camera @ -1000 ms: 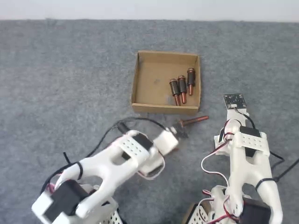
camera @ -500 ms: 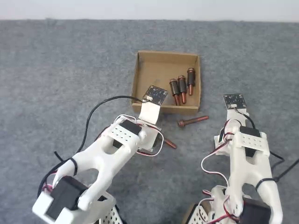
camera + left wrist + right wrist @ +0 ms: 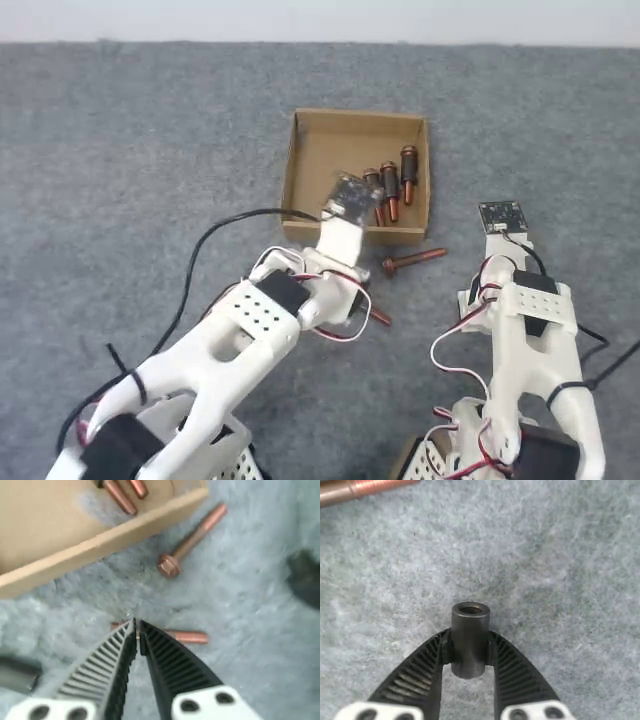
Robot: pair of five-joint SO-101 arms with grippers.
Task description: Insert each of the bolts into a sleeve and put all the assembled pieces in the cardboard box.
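Right pincer point(image 3: 470, 642) clamped on the upright sleeve point(image 3: 470, 622), left pincer point(image 3: 137, 625) closed empty over a bolt point(image 3: 187, 637).
Bolt seems rigid, smooth, prone to rolling; grip it mid-shaft.

You see a tabletop point(image 3: 120, 150) covered all over in soft grey carpet point(image 3: 560, 120). In the high view the carpet runs from the left edge to the right edge and down to the bottom. It looks fuzzy, with lots of tiny light and dark specks mixed together. Along the very top of the high view you see a pale strip point(image 3: 320, 20). The far edge of the carpet meets that strip in a straight line. In both wrist views you see the same grey fuzz close up.
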